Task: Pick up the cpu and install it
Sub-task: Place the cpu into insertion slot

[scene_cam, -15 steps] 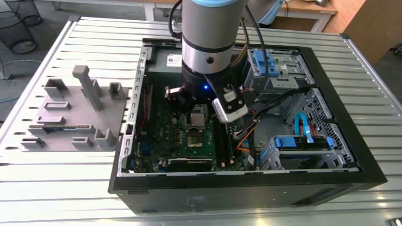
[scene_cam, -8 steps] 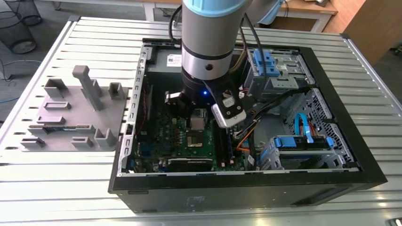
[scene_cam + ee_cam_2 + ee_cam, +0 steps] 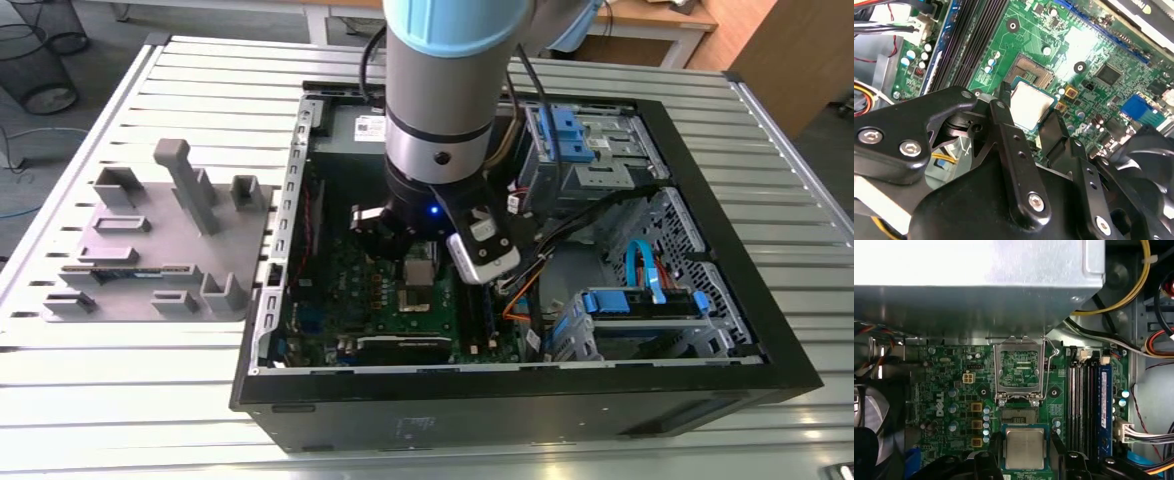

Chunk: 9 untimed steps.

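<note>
Black fingers [image 3: 1010, 135] of gripper [image 3: 1030, 107] are clamped on cpu [image 3: 1025, 448], one per side edge, chip flat, metal top up. Cpu is held over motherboard [image 3: 954, 395], just beside open socket [image 3: 1016, 415]; socket frame [image 3: 1019, 365] is raised. Arm [image 3: 447, 100] is approx. vertical, reaching down into computer case [image 3: 534, 410].

We see the cpu [image 3: 1024, 448] topped in smooth, dull silvery metal. Flanking the cpu, the hand [image 3: 1030, 106] has matt black fingers [image 3: 1013, 150], probably anodised metal. Under the cpu the motherboard [image 3: 949, 377] is glossy green; beside the cpu, the socket frame [image 3: 998, 371] is bare shiny metal.
</note>
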Each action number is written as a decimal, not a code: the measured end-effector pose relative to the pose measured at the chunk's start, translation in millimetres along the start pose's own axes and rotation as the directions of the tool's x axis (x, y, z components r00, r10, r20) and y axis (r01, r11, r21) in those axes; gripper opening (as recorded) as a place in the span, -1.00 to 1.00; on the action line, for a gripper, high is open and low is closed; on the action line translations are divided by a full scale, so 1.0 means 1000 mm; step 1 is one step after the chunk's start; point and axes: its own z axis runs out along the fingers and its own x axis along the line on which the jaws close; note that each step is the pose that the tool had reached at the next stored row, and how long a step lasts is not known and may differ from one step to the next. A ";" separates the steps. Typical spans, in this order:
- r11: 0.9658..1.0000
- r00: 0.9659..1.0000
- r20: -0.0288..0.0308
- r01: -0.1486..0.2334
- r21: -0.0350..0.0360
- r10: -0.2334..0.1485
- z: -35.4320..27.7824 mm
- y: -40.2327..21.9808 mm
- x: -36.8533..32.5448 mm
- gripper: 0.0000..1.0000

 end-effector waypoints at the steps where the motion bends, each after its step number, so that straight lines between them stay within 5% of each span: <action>1: 1.000 1.000 0.000 -0.001 0.000 0.001 0.0014 -0.0004 0.0000 -0.06; 9: 1.000 1.000 0.000 -0.005 0.002 0.005 0.0146 -0.0031 0.0001 -0.06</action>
